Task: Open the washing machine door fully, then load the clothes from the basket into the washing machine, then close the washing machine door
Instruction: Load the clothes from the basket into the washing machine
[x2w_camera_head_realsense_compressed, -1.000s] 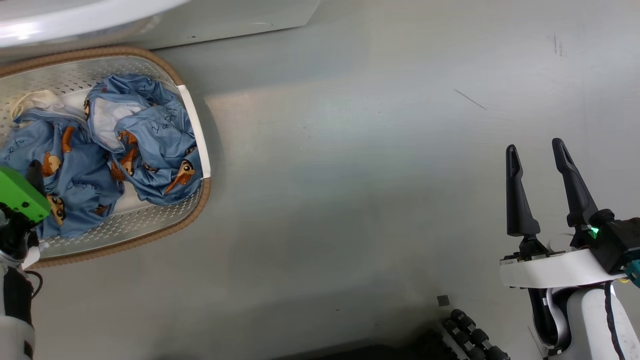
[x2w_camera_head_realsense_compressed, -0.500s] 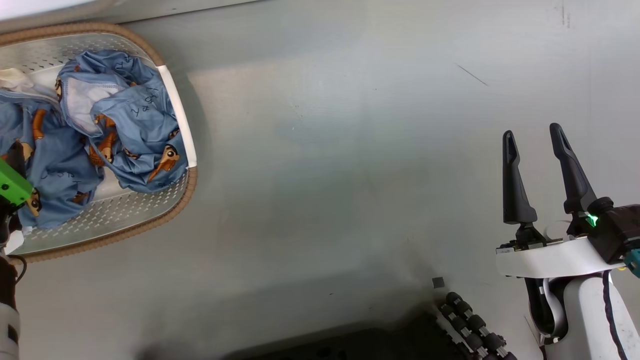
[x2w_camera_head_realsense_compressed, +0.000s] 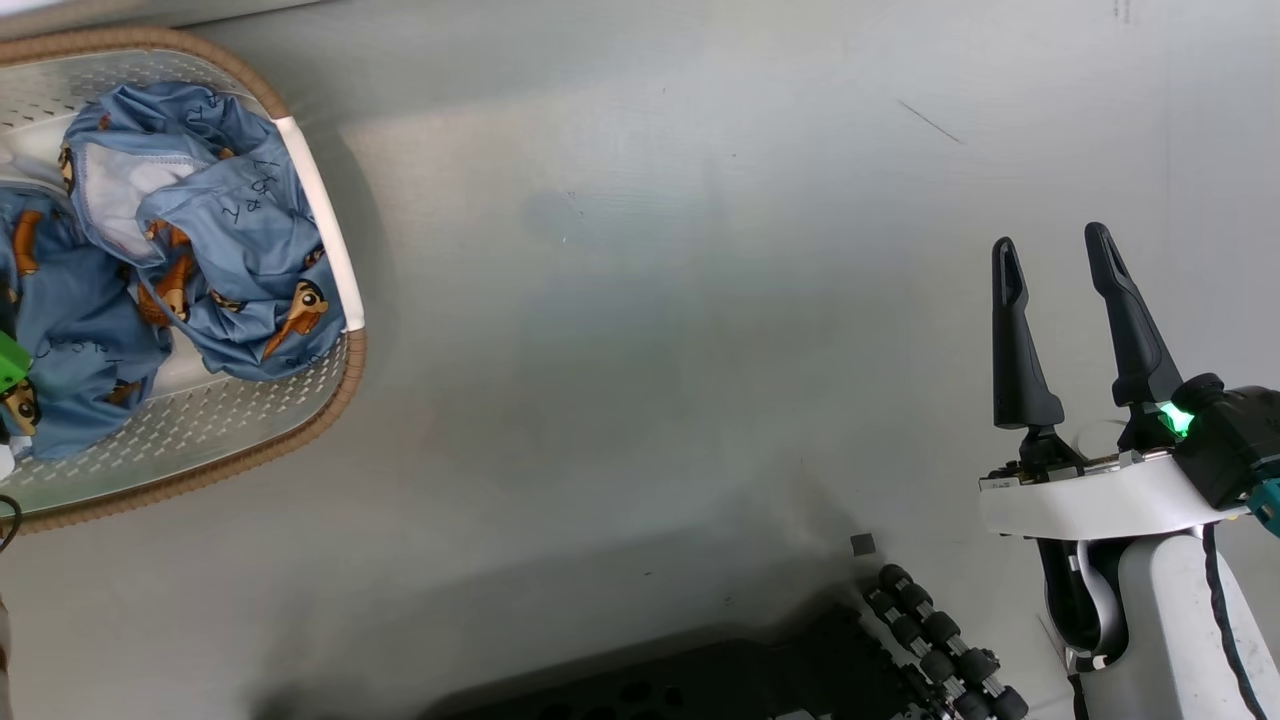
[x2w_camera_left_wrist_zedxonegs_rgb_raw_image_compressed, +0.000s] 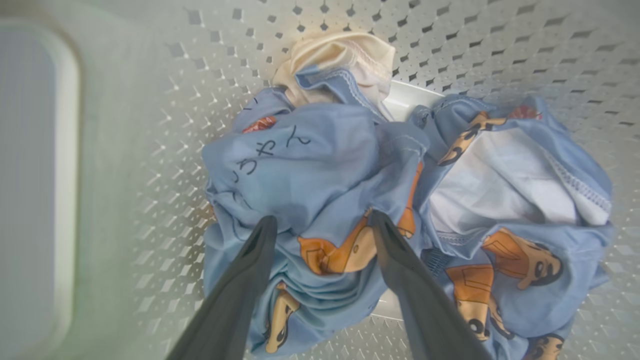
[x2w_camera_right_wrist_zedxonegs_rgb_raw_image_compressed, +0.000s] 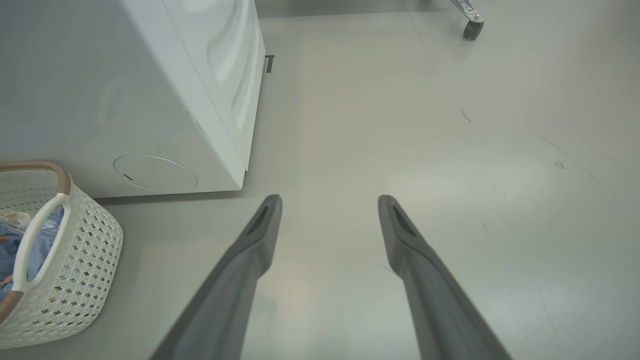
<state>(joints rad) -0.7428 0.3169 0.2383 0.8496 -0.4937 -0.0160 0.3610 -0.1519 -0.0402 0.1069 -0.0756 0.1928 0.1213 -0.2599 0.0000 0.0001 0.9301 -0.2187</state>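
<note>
The cream perforated basket (x2w_camera_head_realsense_compressed: 200, 440) with its brown rim stands on the floor at the upper left of the head view, and its outside wall (x2w_camera_right_wrist_zedxonegs_rgb_raw_image_compressed: 75, 260) shows in the right wrist view. Two crumpled blue clothes (x2w_camera_head_realsense_compressed: 210, 250) printed with orange animals lie inside. My left gripper (x2w_camera_left_wrist_zedxonegs_rgb_raw_image_compressed: 321, 220) is open inside the basket, its fingertips (x2w_camera_left_wrist_zedxonegs_rgb_raw_image_compressed: 267, 225) down at the left garment (x2w_camera_left_wrist_zedxonegs_rgb_raw_image_compressed: 300, 170), a fold of fabric between them. My right gripper (x2w_camera_head_realsense_compressed: 1050, 250) is open over bare floor, far right of the basket. The white washing machine (x2w_camera_right_wrist_zedxonegs_rgb_raw_image_compressed: 150, 100) stands behind the basket; its door is out of view.
My dark base with its black rollers (x2w_camera_head_realsense_compressed: 930, 640) sits at the bottom of the head view. A caster wheel (x2w_camera_right_wrist_zedxonegs_rgb_raw_image_compressed: 470, 27) stands on the grey floor far beyond the right gripper. Open floor stretches between basket and right arm.
The head camera has moved, so the basket has slid left and up in the picture and only a thin strip of the washer still shows at the top left. The clothes lie as before. The right gripper stays open.
</note>
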